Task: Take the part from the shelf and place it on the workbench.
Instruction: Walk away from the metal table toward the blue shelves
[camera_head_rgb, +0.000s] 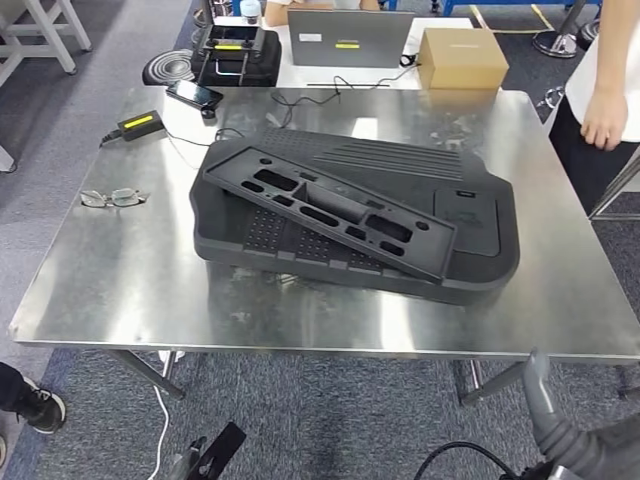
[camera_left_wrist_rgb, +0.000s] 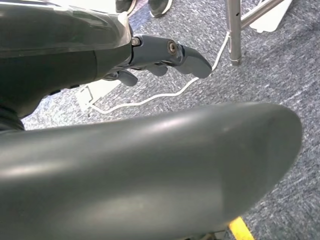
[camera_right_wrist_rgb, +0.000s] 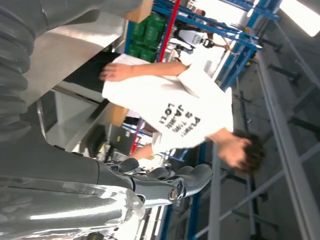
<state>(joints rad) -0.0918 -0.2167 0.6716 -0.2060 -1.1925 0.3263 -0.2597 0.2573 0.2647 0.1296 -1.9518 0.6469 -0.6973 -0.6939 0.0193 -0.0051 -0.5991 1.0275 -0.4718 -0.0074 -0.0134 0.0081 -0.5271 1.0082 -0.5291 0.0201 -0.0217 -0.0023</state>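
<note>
A long black frame part (camera_head_rgb: 332, 205) with several cut-outs lies tilted on top of a larger black moulded panel (camera_head_rgb: 472, 215), both in the middle of the steel workbench (camera_head_rgb: 136, 280). My right hand (camera_head_rgb: 555, 425) is low at the bench's near right corner, below the tabletop and apart from the parts. In the right wrist view its fingers (camera_right_wrist_rgb: 188, 177) are stretched out with nothing in them. My left hand (camera_head_rgb: 211, 452) hangs low at the near left. In the left wrist view its fingers (camera_left_wrist_rgb: 170, 52) are spread over the carpet, holding nothing.
Glasses (camera_head_rgb: 113, 198), a power adapter (camera_head_rgb: 140, 124) and a phone (camera_head_rgb: 194, 94) lie on the bench's left side. A laptop (camera_head_rgb: 349, 38), a cardboard box (camera_head_rgb: 462, 57) and a black case (camera_head_rgb: 235, 52) sit behind it. A person (camera_head_rgb: 604, 100) stands at the far right corner.
</note>
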